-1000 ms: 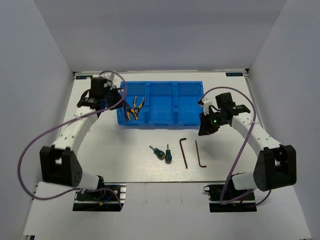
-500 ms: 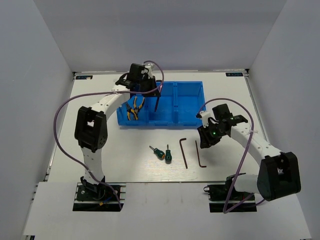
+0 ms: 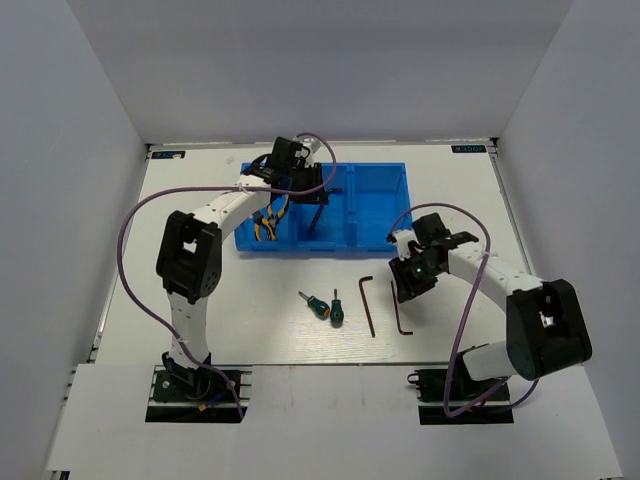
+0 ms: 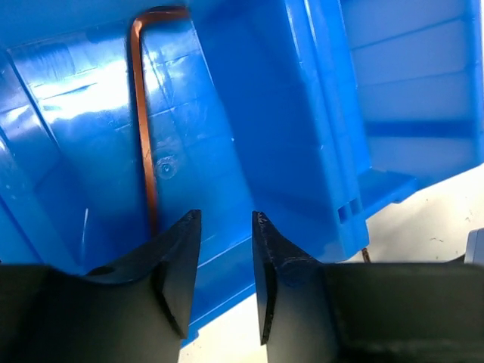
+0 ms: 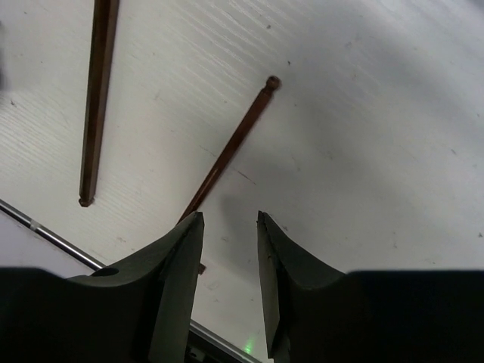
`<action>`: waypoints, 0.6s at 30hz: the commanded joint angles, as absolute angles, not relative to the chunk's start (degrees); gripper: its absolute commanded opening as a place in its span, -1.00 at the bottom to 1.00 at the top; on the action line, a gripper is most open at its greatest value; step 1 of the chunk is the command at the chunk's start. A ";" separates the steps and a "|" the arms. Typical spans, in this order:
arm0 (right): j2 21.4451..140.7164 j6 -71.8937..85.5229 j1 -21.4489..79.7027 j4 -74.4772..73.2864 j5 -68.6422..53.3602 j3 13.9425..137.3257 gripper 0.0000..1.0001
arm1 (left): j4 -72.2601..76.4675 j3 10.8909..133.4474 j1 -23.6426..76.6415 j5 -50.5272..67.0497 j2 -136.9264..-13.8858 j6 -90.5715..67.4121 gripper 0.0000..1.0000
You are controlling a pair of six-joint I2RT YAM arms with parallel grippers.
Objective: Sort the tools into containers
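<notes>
The blue bin (image 3: pixel 380 168) stands at the back of the table. Two yellow-handled pliers (image 3: pixel 268 216) lie in its left compartment. My left gripper (image 3: pixel 318 200) hangs over the middle compartment, open and empty (image 4: pixel 225 215). A thin hex key (image 4: pixel 144 136) lies on that compartment's floor just beyond the left finger. Two more hex keys (image 3: pixel 368 305) (image 3: pixel 400 312) lie on the table in front of the bin. My right gripper (image 3: pixel 405 285) is open (image 5: pixel 231 217) low over the right-hand key (image 5: pixel 231 155), whose shaft runs behind its left finger. Two green-handled screwdrivers (image 3: pixel 315 305) (image 3: pixel 336 311) lie left of the keys.
The bin's right compartment (image 3: pixel 378 210) shows only its blue floor. White walls enclose the table on three sides. The table's front edge (image 5: pixel 45 231) shows close under my right gripper.
My left arm swung from left of the bin to over its middle compartment with a hex key, which now lies in the bin. My right gripper moved down toward the keys on the table.
</notes>
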State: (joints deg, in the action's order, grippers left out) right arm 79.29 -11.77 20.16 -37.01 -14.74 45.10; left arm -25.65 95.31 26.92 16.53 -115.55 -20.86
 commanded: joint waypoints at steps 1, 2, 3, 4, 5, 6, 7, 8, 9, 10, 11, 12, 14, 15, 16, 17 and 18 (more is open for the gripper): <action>80.68 -8.71 22.05 -34.02 -14.86 44.91 -0.18 | -25.40 94.75 27.33 14.68 -113.03 -20.92 -0.11; 80.86 -8.27 22.32 -33.75 -14.68 44.83 -0.18 | -26.01 94.75 27.94 14.68 -112.51 -20.92 -0.11; 81.03 -7.83 22.76 -33.05 -13.81 44.65 -0.18 | -26.02 94.75 27.95 13.98 -111.98 -20.92 -0.11; 81.04 -6.87 23.37 -32.61 -13.10 44.56 -0.18 | -26.97 94.75 27.95 13.02 -110.67 -20.92 -0.11; 81.12 -6.59 24.07 -31.91 -12.75 44.13 -0.18 | -27.68 94.75 27.95 12.31 -109.78 -20.92 -0.11; 81.21 -5.81 24.52 -31.56 -12.05 44.03 -0.18 | -29.16 94.75 28.47 11.61 -108.64 -20.92 -0.11; 81.38 -4.93 25.39 -30.60 -11.61 43.60 -0.18 | -29.70 93.01 28.48 11.08 -105.85 -20.40 -0.11; 81.65 -4.49 25.92 -29.54 -9.60 43.07 -0.18 | -30.23 91.77 28.48 10.03 -104.08 -20.39 -0.11; 82.26 -3.09 26.45 -29.10 -8.80 42.46 -0.18 | -30.84 90.28 29.09 9.50 -102.15 -20.39 -0.11; 82.96 -2.29 27.24 -27.79 -7.92 42.02 -0.18 | -30.85 86.78 29.09 8.80 -100.13 -20.39 -0.11; 83.49 -1.76 27.68 -27.51 -4.86 41.84 -0.20 | -31.46 84.75 29.79 8.27 -98.11 -20.39 -0.08; 84.98 -0.89 28.03 -27.25 -3.96 41.57 -0.21 | -31.46 82.81 29.79 8.26 -94.00 -20.39 -0.08; 86.13 1.47 29.00 -26.72 -0.20 41.75 -0.23 | -32.26 76.75 30.32 7.12 -89.93 -21.61 -0.02; 86.65 2.28 29.26 -26.72 -0.18 42.01 -0.23 | -32.26 74.64 31.02 7.12 -86.17 -21.62 0.02; 88.14 3.07 29.70 -26.46 1.56 42.10 -0.23 | -32.95 71.23 31.63 6.42 -84.57 -22.67 0.04; 88.59 3.60 30.06 -26.11 1.93 42.10 -0.26 | -32.96 69.71 31.64 6.42 -83.07 -24.07 0.04; 89.55 3.95 29.97 -25.67 2.28 42.27 -0.33 | -32.96 68.48 32.16 5.63 -81.84 -24.69 0.07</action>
State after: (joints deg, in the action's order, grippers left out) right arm 84.75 0.82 29.32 -29.02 -3.84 44.05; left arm -31.40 72.20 31.05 8.10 -86.11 -22.20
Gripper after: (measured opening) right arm 0.347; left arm 0.528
